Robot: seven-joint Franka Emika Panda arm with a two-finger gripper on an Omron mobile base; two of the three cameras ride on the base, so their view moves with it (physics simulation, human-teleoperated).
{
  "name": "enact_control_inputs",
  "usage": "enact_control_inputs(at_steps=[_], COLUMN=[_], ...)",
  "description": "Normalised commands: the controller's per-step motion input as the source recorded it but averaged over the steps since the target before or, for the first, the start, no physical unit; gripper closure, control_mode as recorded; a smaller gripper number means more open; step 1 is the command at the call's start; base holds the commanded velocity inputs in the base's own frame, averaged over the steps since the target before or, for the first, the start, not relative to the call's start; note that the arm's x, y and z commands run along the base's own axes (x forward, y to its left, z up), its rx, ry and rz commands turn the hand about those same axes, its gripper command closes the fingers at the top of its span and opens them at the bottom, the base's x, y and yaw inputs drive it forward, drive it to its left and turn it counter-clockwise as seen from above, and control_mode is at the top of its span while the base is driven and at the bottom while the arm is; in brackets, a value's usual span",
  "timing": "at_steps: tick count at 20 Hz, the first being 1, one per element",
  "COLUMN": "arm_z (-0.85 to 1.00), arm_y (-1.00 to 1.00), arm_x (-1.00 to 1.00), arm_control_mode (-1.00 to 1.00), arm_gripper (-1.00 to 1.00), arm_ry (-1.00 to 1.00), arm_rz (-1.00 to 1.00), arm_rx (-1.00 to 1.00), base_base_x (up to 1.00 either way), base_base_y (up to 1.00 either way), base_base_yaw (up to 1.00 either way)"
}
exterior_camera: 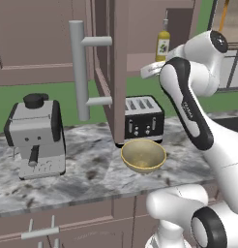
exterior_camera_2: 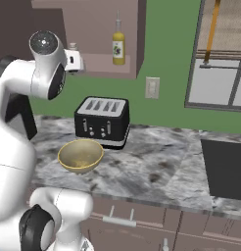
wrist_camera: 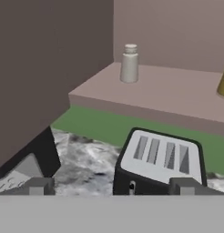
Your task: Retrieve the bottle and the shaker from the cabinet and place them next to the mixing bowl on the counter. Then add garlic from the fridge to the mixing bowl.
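The cabinet [exterior_camera: 111, 72] door is open; the bottle [exterior_camera_2: 118, 46] and shaker [wrist_camera: 129, 63] remain on its shelf. The gripper [wrist_camera: 111, 186] is released, empty. 0 items reach the mixing bowl [exterior_camera: 143, 155].

Veined stone counter [exterior_camera: 92, 169], matt mauve cabinet [wrist_camera: 50, 68], glossy black toaster [exterior_camera_2: 103, 121], glassy bottle [exterior_camera_2: 118, 46]

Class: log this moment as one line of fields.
stage: reaching into open cabinet | end effector: open, empty | shaker, bottle: on shelf | mixing bowl: on counter, empty
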Motion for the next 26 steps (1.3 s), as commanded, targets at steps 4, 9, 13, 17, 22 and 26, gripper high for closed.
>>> enact_control_inputs(at_steps=[4,9,13,17,22,26], arm_z=[0.24,0.32,0.07,-0.06,-0.38,-0.06], arm_y=[0.26,0.2,0.0,0.0,0.0,0.0], arm_x=[0.4,0.45,0.55,0.23,0.19,0.21], arm_control_mode=[-1.0,-1.0,-1.0,-1.0,-1.0,-1.0], arm_gripper=[-1.0,-1.0,-1.0,-1.0,-1.0,-1.0], arm_ry=[-0.01,0.0,0.01,0.01,0.0,0.0], arm_rz=[0.0,0.0,0.0,0.0,0.0,0.01], arm_rx=[0.02,0.0,0.02,0.0,0.0,0.01], base_base_x=[0.0,0.0,0.0,0.0,0.0,0.0], base_base_y=[0.0,0.0,0.0,0.0,0.0,0.0], base_base_yaw=[0.0,0.0,0.0,0.0,0.0,0.0])
